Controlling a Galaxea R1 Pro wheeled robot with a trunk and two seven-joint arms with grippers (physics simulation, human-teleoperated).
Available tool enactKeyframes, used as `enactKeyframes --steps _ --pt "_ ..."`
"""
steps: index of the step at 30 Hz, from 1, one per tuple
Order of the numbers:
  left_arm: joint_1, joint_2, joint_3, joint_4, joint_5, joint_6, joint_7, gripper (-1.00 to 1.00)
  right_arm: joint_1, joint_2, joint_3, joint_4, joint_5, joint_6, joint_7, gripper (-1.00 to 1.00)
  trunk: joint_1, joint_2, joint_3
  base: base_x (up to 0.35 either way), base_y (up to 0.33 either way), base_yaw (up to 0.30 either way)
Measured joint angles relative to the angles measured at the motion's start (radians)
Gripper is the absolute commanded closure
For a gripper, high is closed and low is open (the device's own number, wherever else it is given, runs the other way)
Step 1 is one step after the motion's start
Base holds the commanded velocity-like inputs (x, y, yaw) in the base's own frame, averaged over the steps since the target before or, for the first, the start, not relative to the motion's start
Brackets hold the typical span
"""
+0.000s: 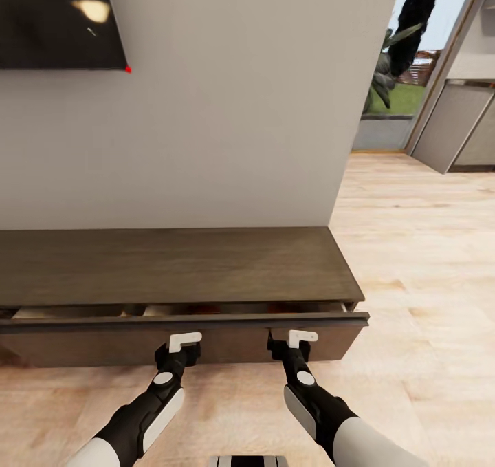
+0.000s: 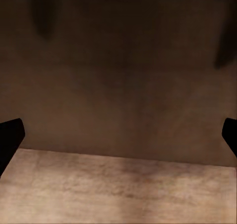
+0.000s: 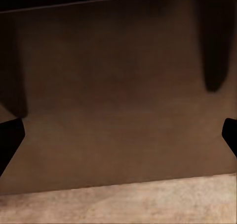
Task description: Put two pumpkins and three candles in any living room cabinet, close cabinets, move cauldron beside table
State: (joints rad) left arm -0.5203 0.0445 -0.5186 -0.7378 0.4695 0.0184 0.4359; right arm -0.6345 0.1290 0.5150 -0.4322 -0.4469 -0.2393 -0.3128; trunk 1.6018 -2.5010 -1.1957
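Against dark drawer front [image 1: 206, 343] of cabinet [image 1: 172, 264]: left gripper [image 1: 184, 346] and right gripper [image 1: 297, 343], both fingers spread, holding nothing, placed to push drawer shut. Drawer slightly ajar; orange glimpse inside, likely pumpkin.

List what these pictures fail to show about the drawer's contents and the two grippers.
- Head view: contents of the long low dark-brown wood cabinet drawer, hidden by its top; only a narrow gap shows.
- Head view: black television, cut off by the edge.
- Wrist views: left gripper and right gripper fingers, cut off by the edges.
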Motion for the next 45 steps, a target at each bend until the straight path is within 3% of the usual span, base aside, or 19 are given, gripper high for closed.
enactKeyframes --steps 22,35,38,41,44,45 --pt "-0.001 0.000 0.000 0.000 0.000 -0.001 0.000 -1.00 0.000 0.000 -0.002 0.000 0.001 -0.001 -0.002 -1.00 0.000 0.000 0.000 0.072 0.006 0.000" --pt "0.000 0.001 0.001 0.000 0.002 0.003 -0.002 -1.00 -0.001 0.001 -0.003 0.000 0.002 0.009 -0.002 -1.00 0.000 0.000 0.000 -0.290 0.000 0.000" --pt "-0.001 0.001 0.007 0.000 0.009 0.020 -0.007 -1.00 -0.008 -0.001 -0.003 0.001 0.001 0.060 -0.003 -1.00 0.000 0.000 0.000 -0.332 0.000 0.000" --pt "0.000 0.001 0.010 0.000 0.011 0.083 -0.009 -1.00 -0.012 0.000 -0.011 0.000 -0.001 0.165 -0.005 -1.00 0.000 0.000 0.000 -0.309 0.000 0.000" --pt "-0.001 0.001 0.018 -0.020 0.012 0.219 -0.009 -1.00 -0.013 0.007 -0.040 -0.005 -0.002 0.280 -0.009 -1.00 0.000 0.000 0.000 -0.282 0.000 0.000" --pt "-0.001 0.004 0.039 -0.035 0.017 0.292 -0.010 -1.00 -0.013 0.010 -0.058 -0.011 -0.001 0.333 -0.010 -1.00 0.000 0.000 0.000 -0.228 0.000 0.000"
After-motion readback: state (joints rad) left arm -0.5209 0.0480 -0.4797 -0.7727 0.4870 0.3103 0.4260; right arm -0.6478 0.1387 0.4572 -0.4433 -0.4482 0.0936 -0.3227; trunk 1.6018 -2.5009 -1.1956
